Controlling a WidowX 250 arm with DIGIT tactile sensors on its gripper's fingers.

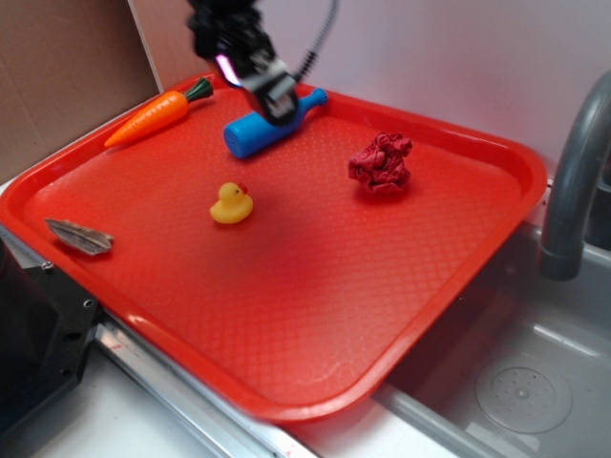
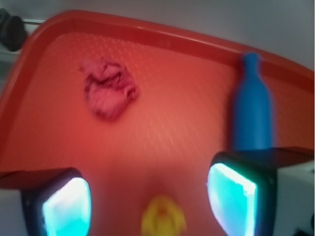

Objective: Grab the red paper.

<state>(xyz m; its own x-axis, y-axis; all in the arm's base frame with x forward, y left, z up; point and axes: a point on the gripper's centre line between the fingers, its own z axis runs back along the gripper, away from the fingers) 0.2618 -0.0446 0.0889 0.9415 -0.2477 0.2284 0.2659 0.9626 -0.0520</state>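
Observation:
The red paper [image 1: 381, 163] is a dark crimson crumpled wad lying on the right half of the tray [image 1: 286, 315]. In the wrist view the red paper [image 2: 108, 89] shows at upper left, well ahead of the fingers. My gripper [image 1: 272, 95] hangs above the middle of the tray, near the duck, far left of the paper. In the wrist view the gripper [image 2: 150, 204] is open, its glowing cyan pads [image 2: 66, 209] wide apart with only tray floor and the duck between them.
A blue bottle [image 1: 272, 124] lies near the back rim, an orange carrot [image 1: 158, 114] at the back left, a yellow duck [image 1: 232, 203] mid-tray, a grey flat piece [image 1: 80, 236] near the left rim. A grey faucet [image 1: 573, 181] and sink [image 1: 520, 391] stand to the right.

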